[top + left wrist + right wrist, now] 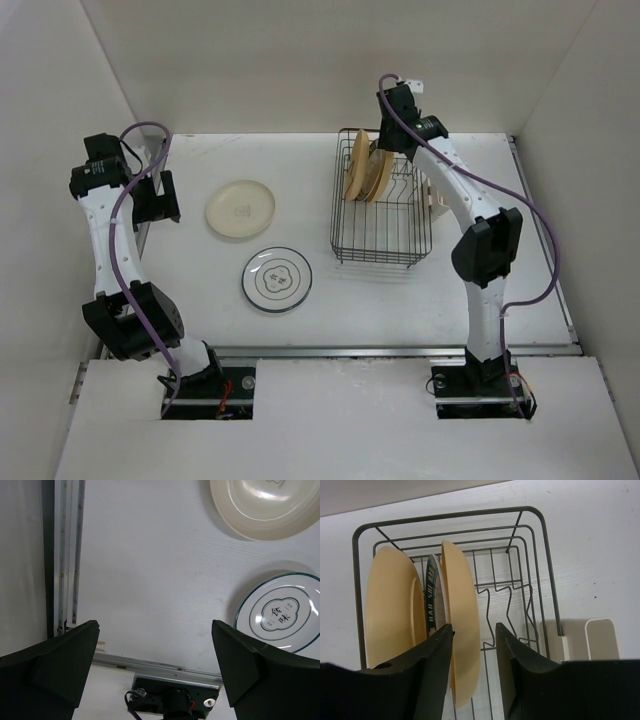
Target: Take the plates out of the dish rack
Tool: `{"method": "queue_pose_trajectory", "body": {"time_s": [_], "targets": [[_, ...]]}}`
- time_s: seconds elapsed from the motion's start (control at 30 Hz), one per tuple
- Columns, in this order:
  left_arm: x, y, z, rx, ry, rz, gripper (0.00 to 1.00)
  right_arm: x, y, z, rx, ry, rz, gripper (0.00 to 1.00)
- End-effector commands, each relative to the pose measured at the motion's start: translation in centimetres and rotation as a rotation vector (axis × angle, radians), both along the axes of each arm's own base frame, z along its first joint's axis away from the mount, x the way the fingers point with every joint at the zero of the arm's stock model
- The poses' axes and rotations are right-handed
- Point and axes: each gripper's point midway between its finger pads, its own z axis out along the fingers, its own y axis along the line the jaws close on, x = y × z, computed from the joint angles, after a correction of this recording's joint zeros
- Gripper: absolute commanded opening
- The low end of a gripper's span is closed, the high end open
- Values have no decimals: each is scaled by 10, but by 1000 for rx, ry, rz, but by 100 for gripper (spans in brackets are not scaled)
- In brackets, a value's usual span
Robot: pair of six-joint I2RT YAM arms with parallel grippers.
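Ringed plate (280,616) flat on counter (150,580), two characters at centre. Left fingers (55,660) wide open, empty. Right fingers (430,670) straddle on-edge orange-yellow plate (462,605) in dish rack (548,565); cannot tell if clamped

This is looking like a robotics lab's test cell, not a home kitchen. A left arm (105,235) and a right arm (455,195) are standing bolted at the near edge of a bare white table (200,300). Plain white panels (300,60) are walling it in, and purple cables (148,124) are trailing along the arms.
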Motion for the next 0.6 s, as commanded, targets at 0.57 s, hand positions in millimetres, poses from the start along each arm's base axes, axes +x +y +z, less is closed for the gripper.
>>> {"method": "queue_pose_trajectory", "body": {"time_s": [0.57], "targets": [[-9,-1,-6,5,34,-23,94,6,-10,-39,-101,79,-38,15]]}}
